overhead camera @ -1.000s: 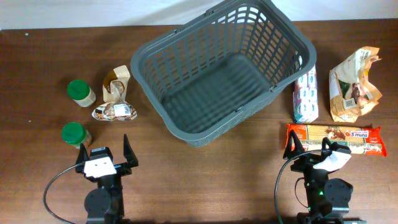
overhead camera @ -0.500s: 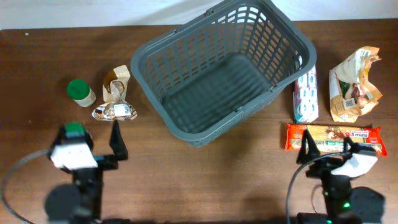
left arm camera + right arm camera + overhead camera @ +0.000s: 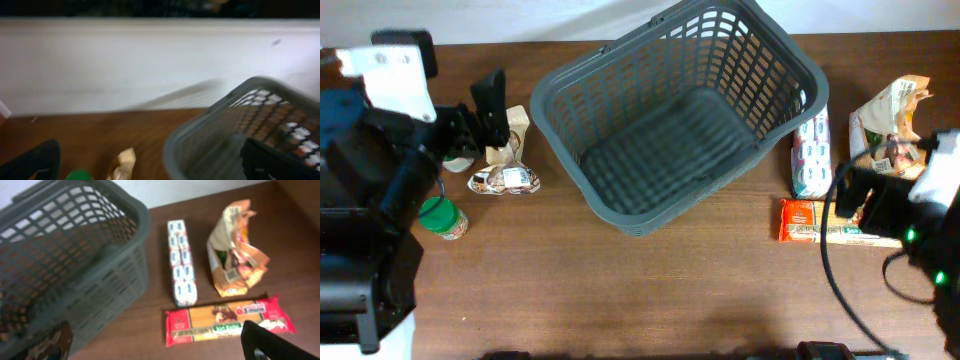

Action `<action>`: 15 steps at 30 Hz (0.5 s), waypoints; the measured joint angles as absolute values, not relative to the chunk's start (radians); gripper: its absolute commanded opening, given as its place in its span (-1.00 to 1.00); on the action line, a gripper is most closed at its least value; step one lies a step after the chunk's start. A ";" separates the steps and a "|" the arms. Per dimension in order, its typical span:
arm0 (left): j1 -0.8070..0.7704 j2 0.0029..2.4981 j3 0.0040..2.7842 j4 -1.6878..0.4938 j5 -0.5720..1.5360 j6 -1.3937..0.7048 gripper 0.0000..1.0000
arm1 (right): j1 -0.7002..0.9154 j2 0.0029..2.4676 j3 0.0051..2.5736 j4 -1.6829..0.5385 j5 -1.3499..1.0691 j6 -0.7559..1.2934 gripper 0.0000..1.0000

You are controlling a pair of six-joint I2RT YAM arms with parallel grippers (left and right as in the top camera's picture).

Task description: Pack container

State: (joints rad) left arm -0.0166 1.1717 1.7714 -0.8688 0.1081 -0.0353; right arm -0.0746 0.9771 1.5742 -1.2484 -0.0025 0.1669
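Note:
The dark grey slotted basket [image 3: 620,215] stands empty at the table's middle back, and it also shows in the left wrist view [image 3: 200,131] and the right wrist view [image 3: 120,275]. My left gripper [image 3: 470,125] is open and empty, raised over the left-hand groceries next to a gold-brown bag [image 3: 506,150]. My right gripper [image 3: 870,200] is open and empty, raised over a red spaghetti packet [image 3: 805,222], which the right wrist view [image 3: 220,325] shows below the fingers.
A green-lidded jar [image 3: 440,216] stands at the left; a second one is mostly hidden under my left arm. A blue-white packet [image 3: 810,150] and a crumpled tan bag [image 3: 890,125] lie right of the basket. A white wall [image 3: 125,65] lies behind the table.
Both arms have risen from the table's front edge and swung back. The left one is now over the jars and bag, the right one over the spaghetti packet.

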 measured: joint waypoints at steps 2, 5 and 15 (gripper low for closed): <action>-0.017 1.177 1.794 -0.847 0.155 -0.035 0.98 | -0.075 1.029 1.620 -1.253 -0.041 0.152 0.47; -0.017 1.175 1.808 -0.814 0.224 -0.040 0.36 | -0.075 1.102 1.659 -1.256 -0.089 0.150 0.20; -0.233 1.219 1.814 -0.971 0.390 -0.069 -0.96 | -0.056 1.396 1.820 -1.262 -0.133 0.171 -0.92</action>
State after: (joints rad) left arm -0.2329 1.2190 1.8141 -0.9714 0.3904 -0.0689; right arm -0.0563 1.3964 1.8198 -1.2625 -0.1333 0.1711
